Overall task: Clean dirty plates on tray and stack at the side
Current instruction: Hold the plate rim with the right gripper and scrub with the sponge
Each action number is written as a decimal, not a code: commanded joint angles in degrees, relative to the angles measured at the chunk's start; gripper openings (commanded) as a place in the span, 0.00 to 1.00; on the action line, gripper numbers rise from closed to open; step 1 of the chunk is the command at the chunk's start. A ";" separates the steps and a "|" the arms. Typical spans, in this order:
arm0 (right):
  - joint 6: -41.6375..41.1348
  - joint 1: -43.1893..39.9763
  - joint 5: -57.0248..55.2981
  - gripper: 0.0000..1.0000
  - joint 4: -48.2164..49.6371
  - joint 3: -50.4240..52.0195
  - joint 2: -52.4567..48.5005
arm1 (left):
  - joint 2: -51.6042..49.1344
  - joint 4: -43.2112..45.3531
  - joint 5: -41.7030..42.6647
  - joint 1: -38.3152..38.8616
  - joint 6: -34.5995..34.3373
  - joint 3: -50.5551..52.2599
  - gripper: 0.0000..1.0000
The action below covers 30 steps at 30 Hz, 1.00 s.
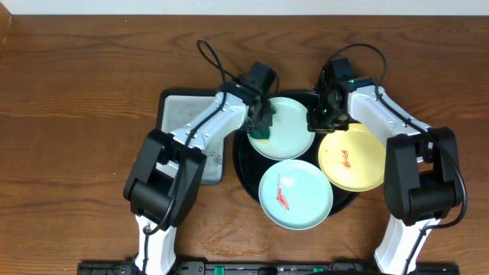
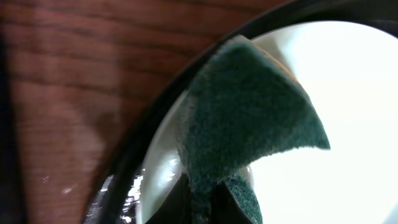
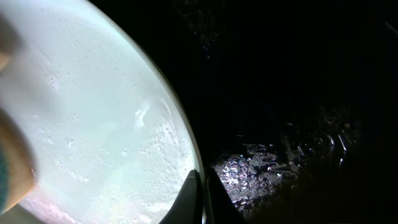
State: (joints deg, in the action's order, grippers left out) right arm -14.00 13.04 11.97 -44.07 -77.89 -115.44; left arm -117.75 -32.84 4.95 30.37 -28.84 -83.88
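Nothing readable from my end, no lettering, brand or number in any view. Closest I get is the red squiggles on the front mint plate (image 1: 296, 195) and the yellow plate (image 1: 353, 158), which are just smears.

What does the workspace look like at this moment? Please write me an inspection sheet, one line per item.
Surface: brown wooden table, no spill seen.
Job's things: black tray holds three plates. The upper mint plate shows no red mark; the lower mint plate and the yellow plate each carry one.
Clutter: silvery tray left of the black tray, partly under the left arm.
Hands: left hand shut on a green sponge, which lies on the upper mint plate's left edge; right hand shut on that plate's right rim.
Cables: a black cable loops from each wrist, off the plates.
Surroundings: nothing seen.
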 commanded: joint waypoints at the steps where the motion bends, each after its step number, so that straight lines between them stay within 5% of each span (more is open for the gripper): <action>1: 0.33 -0.28 -1.44 0.01 -0.26 0.02 0.02 | -1.03 3.21 0.59 1.31 -0.57 1.16 0.07; 10: 0.31 -0.28 -1.42 0.01 -0.57 0.02 0.02 | -5.90 8.02 18.43 6.78 -7.06 1.16 0.08; 19: 0.31 -0.28 -1.42 0.01 -0.94 0.02 0.02 | -5.90 5.27 19.80 5.14 -4.94 1.14 0.07; 30: 0.35 -0.28 -1.44 0.01 -1.57 0.02 0.02 | -1.31 -5.77 -5.18 -3.28 2.34 0.74 0.07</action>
State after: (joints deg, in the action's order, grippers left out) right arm -14.00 13.04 11.94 -44.75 -77.89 -115.44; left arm -119.24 -37.34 14.79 29.45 -30.30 -84.47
